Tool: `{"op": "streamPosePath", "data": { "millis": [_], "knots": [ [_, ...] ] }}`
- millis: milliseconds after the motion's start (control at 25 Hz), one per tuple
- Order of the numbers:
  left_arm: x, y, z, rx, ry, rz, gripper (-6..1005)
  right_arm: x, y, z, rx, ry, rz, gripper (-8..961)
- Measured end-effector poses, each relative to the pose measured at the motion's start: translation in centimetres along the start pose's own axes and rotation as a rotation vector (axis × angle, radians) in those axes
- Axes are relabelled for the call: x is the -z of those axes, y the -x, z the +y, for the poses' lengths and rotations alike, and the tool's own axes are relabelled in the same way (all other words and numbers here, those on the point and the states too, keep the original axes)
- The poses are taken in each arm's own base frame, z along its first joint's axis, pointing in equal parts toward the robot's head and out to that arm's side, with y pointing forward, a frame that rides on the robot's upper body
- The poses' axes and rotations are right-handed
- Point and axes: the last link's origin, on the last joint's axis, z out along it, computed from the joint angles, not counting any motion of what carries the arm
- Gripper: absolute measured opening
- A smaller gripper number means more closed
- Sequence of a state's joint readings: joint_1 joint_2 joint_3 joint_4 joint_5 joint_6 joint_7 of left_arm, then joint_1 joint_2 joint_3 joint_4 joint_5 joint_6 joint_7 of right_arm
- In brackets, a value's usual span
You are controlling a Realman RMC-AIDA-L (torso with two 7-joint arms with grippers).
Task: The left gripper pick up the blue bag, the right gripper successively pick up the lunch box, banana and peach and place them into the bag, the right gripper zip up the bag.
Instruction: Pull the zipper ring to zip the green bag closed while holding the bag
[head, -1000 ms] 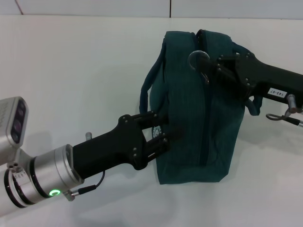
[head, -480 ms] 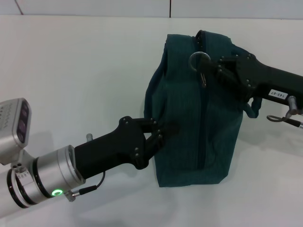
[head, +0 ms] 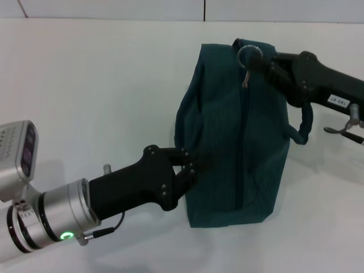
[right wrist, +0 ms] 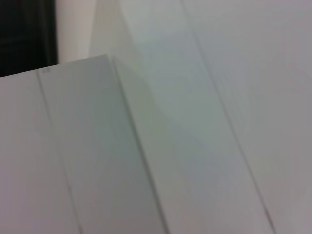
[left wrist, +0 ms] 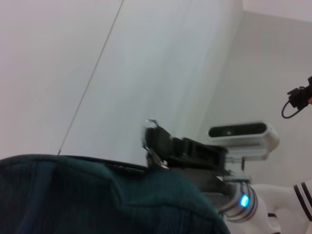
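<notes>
The blue bag (head: 239, 142) stands upright on the white table (head: 85, 85), its zipper (head: 241, 153) running down the side that faces me. My left gripper (head: 192, 163) is shut on the bag's lower left edge. At the bag's far top end, my right gripper (head: 263, 61) is shut on the zipper pull with its metal ring (head: 249, 55). The left wrist view shows the bag's cloth (left wrist: 73, 200) close up, with the right gripper (left wrist: 156, 141) beyond it. Lunch box, banana and peach are hidden from view.
A carrying strap (head: 304, 128) hangs off the bag's right side under the right arm. A thin cable loop (head: 341, 129) dangles from that arm. Bare table lies to the left of and behind the bag.
My right gripper has pulled the ring away from me to the bag's far top end. The bag's top fold has flattened. My left gripper's fingers have closed on the bag's edge.
</notes>
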State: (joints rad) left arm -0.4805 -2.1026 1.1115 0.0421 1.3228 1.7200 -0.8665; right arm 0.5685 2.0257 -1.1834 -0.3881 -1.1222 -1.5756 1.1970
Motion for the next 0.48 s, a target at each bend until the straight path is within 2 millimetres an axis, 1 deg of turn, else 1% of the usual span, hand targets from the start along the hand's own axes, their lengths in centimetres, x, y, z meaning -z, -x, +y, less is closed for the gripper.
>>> {"op": "streamPosePath", "data": {
  "millis": [160, 480],
  "knots": [
    [0.2, 0.2, 0.3, -0.008, 0.011, -0.011, 58, -0.2, 0.1, -0.8, 0.002, -0.049, -0.002, 53],
    [0.5, 0.1, 1.0, -0.032, 0.053, -0.001, 58, -0.2, -0.1, -1.4, 0.032, -0.096, 0.011, 55]
  ]
}}
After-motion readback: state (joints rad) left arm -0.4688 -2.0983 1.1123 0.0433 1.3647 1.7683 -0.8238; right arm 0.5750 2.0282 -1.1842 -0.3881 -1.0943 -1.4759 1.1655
